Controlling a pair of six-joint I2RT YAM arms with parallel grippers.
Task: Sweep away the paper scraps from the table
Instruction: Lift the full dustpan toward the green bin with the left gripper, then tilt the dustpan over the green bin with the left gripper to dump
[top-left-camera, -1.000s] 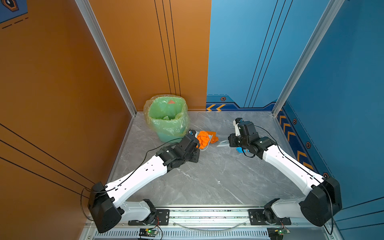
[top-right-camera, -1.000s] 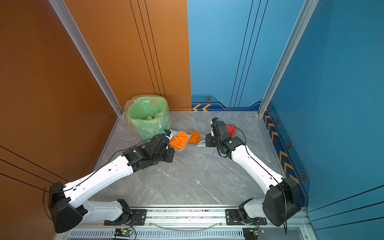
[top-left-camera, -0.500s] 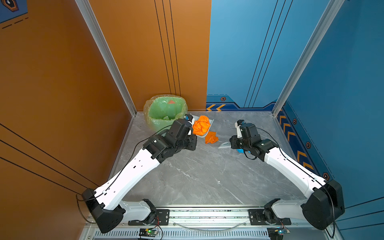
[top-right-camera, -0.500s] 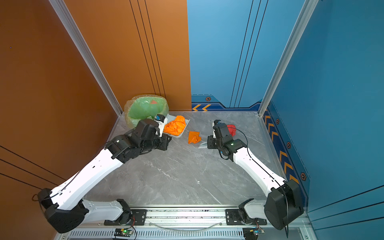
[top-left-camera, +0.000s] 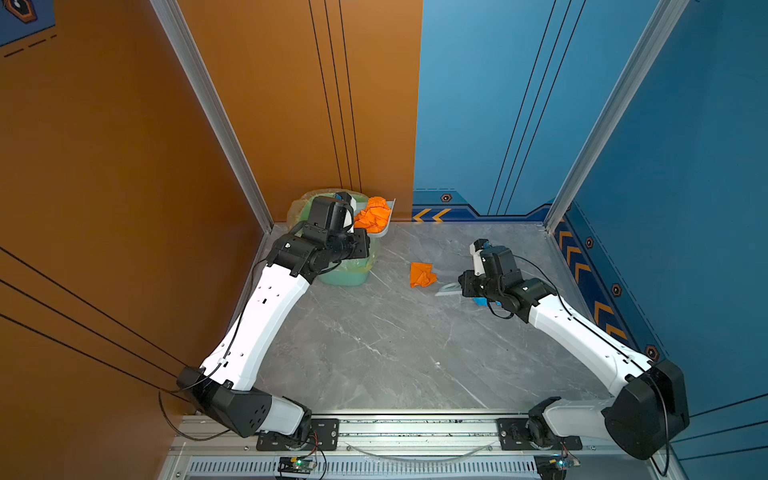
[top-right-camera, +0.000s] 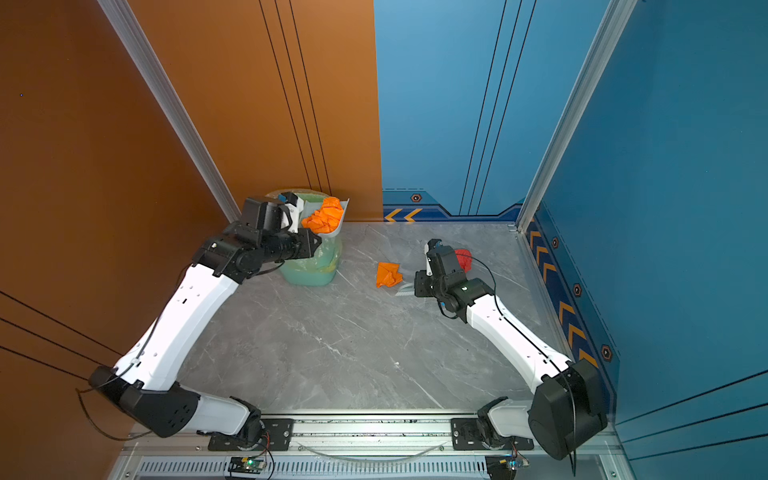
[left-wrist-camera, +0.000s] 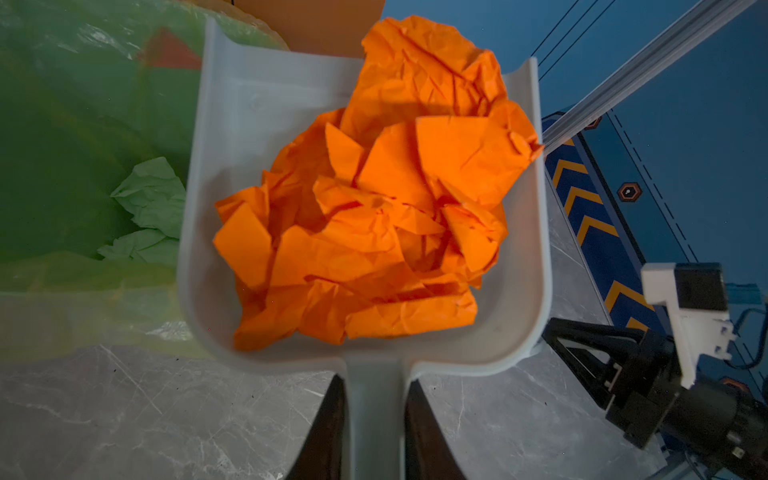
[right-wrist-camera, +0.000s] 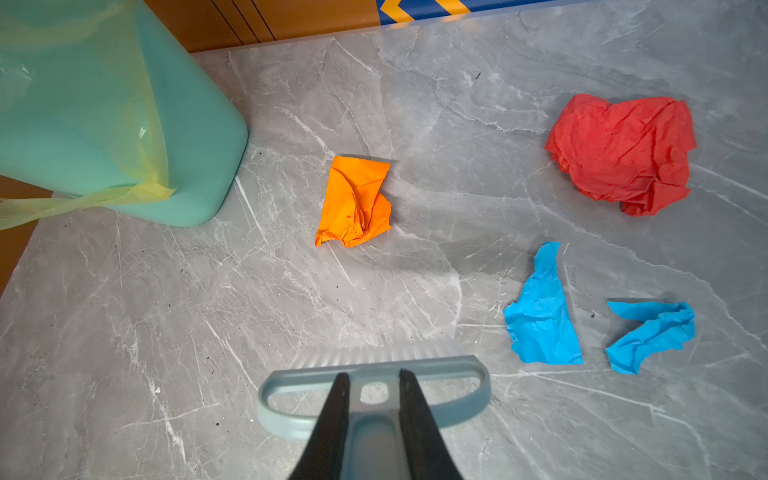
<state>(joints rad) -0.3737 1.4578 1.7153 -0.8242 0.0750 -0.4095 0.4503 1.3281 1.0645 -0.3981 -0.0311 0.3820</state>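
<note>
**Surface.** The counter (top-left-camera: 374, 353) is flat grey marble with white veins. An aluminium rail (top-left-camera: 415, 428) runs along its near edge. Orange wall (top-left-camera: 124, 208) closes the left edge and part of the far edge. Blue wall (top-left-camera: 685, 208) closes the rest of the far edge and the right edge.

**Open room.** The near half of the counter, between my two arms, is open marble.

**Left claw** (left-wrist-camera: 374, 380). I have it clamped on the handle of the dustpan (left-wrist-camera: 224, 124), which I hold above the rim of the bin (top-left-camera: 349, 274) in the far left corner. A heap of orange paper (left-wrist-camera: 374, 208) fills the dustpan. Pale green paper (left-wrist-camera: 149, 195) lies inside the bin.

**Right claw** (right-wrist-camera: 372, 378). I have it clamped on the handle of the brush (right-wrist-camera: 436, 365), low over the far right part of the counter.

**Paper scraps on the counter.**
- An orange scrap (right-wrist-camera: 357, 203) lies between the bin and the brush, apart from both.
- A red wad (right-wrist-camera: 619, 153) lies nearer the far edge.
- Two blue scraps (right-wrist-camera: 540, 316) (right-wrist-camera: 652, 332) lie beside the brush, toward the right edge.
</note>
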